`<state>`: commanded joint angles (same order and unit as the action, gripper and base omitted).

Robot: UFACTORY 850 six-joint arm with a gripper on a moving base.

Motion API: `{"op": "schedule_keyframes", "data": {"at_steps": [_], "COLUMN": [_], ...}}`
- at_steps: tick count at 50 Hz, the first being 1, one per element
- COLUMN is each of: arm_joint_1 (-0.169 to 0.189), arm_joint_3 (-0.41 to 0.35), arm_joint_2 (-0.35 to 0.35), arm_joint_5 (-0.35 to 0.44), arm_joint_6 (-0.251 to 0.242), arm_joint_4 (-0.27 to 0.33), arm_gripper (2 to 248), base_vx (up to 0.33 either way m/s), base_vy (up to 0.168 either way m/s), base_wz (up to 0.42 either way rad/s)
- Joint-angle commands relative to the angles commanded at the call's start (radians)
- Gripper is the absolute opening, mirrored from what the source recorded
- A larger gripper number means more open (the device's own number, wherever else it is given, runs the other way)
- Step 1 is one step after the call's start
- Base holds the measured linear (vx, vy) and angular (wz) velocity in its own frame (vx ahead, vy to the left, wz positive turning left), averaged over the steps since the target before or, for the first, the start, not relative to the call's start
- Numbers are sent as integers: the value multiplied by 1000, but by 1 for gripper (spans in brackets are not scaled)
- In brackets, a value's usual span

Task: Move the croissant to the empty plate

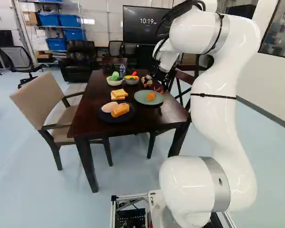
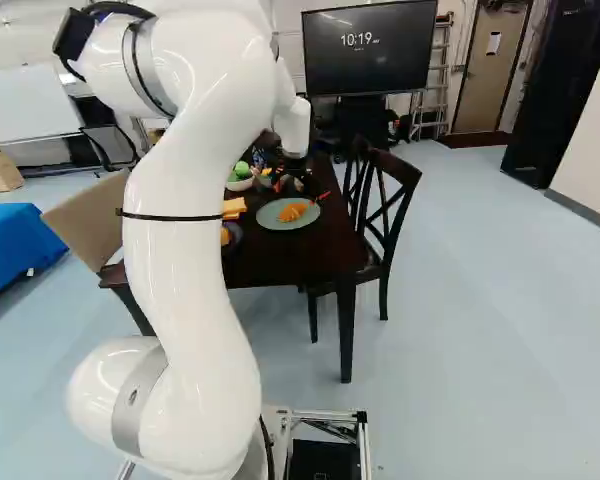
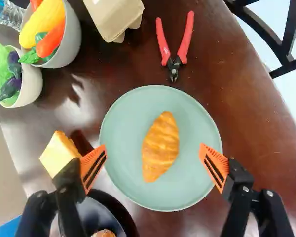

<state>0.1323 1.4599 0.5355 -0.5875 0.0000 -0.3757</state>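
My gripper (image 2: 294, 165) hangs over the table in the right base view. In the wrist view its gripper fingers (image 3: 153, 148) stand wide open, with orange pads on either side of the croissant and touching nothing. The golden croissant (image 3: 161, 146) lies near the middle of a round pale green plate (image 3: 123, 123), below and between the fingers. A dark plate (image 3: 89, 211) shows partly beside it; in the left base view this dark plate (image 1: 104, 116) bears a pale rounded item and an orange-brown bread piece.
Yellow bread slices (image 1: 118, 93) lie beyond the dark plate on the brown table (image 3: 246, 98). Red-handled pliers (image 3: 173, 54), a brown block (image 3: 113, 17) and two bowls of toy vegetables (image 3: 71, 44) stand around the green plate. Chairs (image 2: 385, 200) flank the table.
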Motion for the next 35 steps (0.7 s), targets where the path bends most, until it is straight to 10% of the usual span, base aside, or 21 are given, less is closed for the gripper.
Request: {"op": "schedule_keyframes", "data": {"at_steps": [35], "arm_joint_1": [-1], "arm_joint_3": [-3], "arm_joint_2": [-78], "arm_joint_5": [-100], "arm_joint_6": [0], "arm_joint_4": [19], "arm_gripper": [247], "base_vx": [0], "base_vy": [0], "base_wz": [0]}}
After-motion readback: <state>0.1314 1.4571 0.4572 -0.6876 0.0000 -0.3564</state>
